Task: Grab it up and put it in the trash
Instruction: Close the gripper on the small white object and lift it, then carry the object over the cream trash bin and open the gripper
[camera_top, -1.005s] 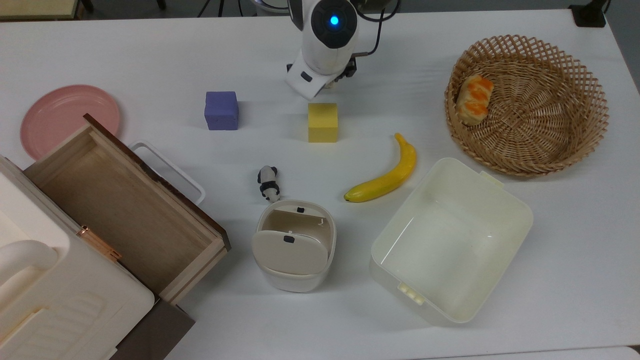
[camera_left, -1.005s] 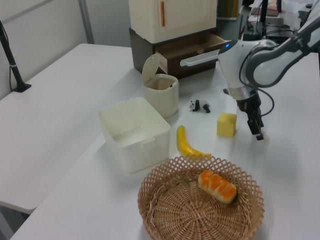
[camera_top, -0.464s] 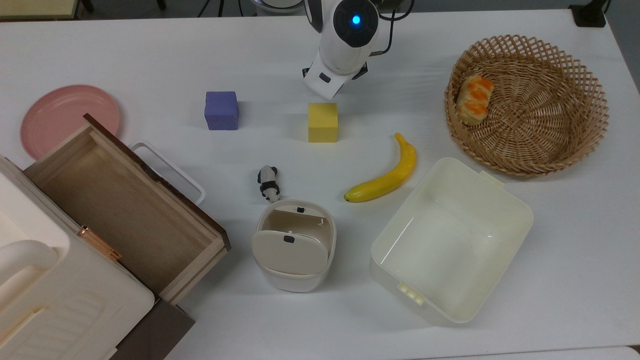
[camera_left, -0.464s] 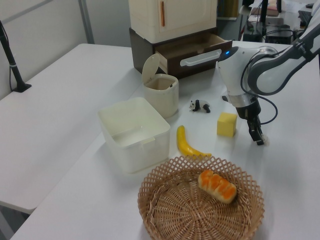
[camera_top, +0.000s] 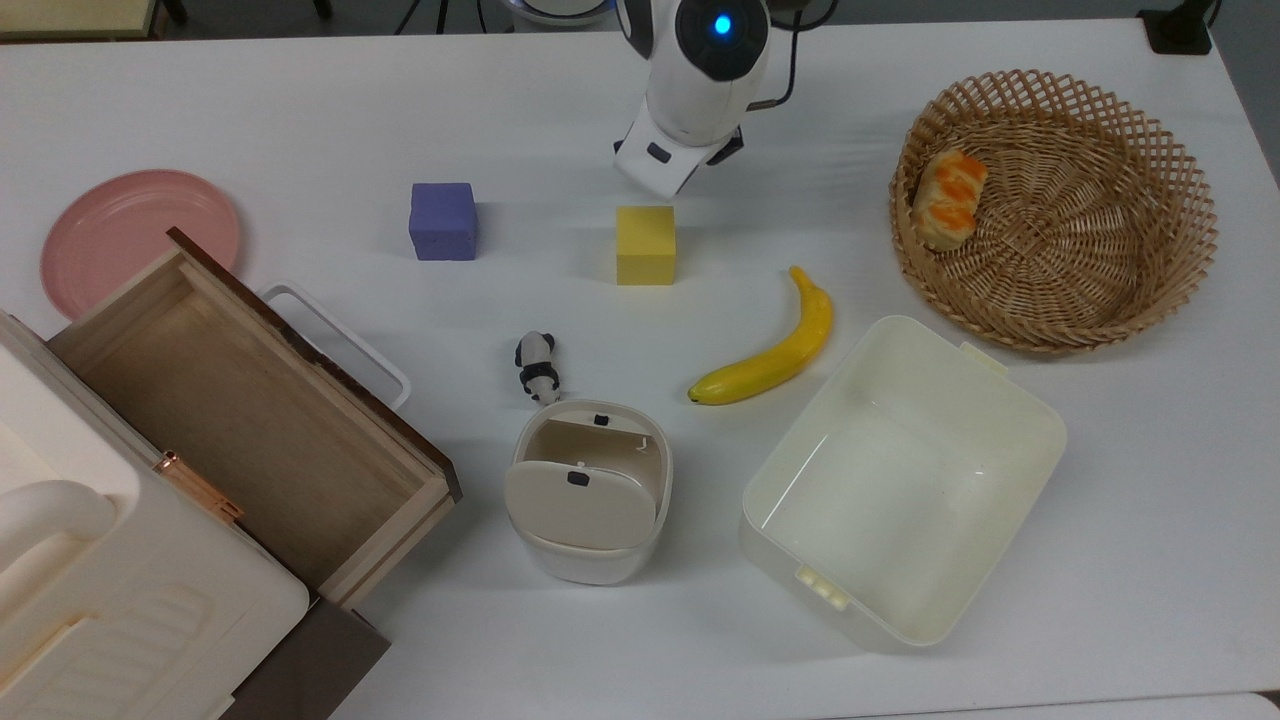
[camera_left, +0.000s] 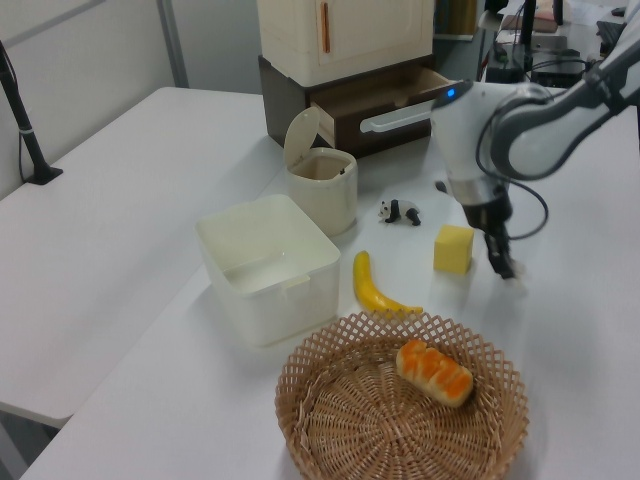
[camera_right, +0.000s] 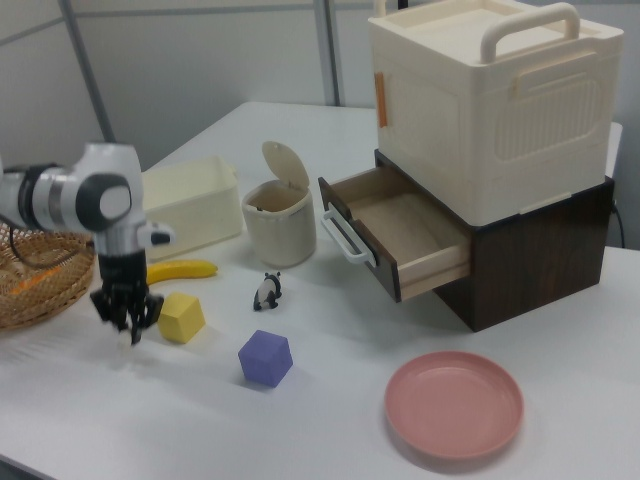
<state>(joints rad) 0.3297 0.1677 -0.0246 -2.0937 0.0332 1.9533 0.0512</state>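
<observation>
My gripper (camera_right: 124, 335) hangs low over the table just to the right view's left of the yellow cube (camera_right: 182, 317). Its fingers are pressed together on a tiny off-white paper ball (camera_right: 122, 341) at their tips. In the left view the gripper (camera_left: 504, 268) points down to the right of the same cube. In the top view the arm's white wrist (camera_top: 690, 110) covers the fingers and the ball. The trash (camera_top: 588, 490) is a small cream bin with its beige flap lid tipped up. It stands near the table's front, past the panda figurine (camera_top: 537, 366).
A purple cube (camera_top: 442, 221), a banana (camera_top: 775, 350) and a large cream tub (camera_top: 1040, 420) lie between the gripper and the front edge. A wicker basket (camera_top: 1200, 240) holding a bread roll is at the top view's right. A pink plate (camera_top: 130, 230) and an open wooden drawer (camera_top: 240, 400) are at the top view's left.
The arm has swung toward the top view's right, from behind the yellow cube's left side to its right side. The gripper shifted with it.
</observation>
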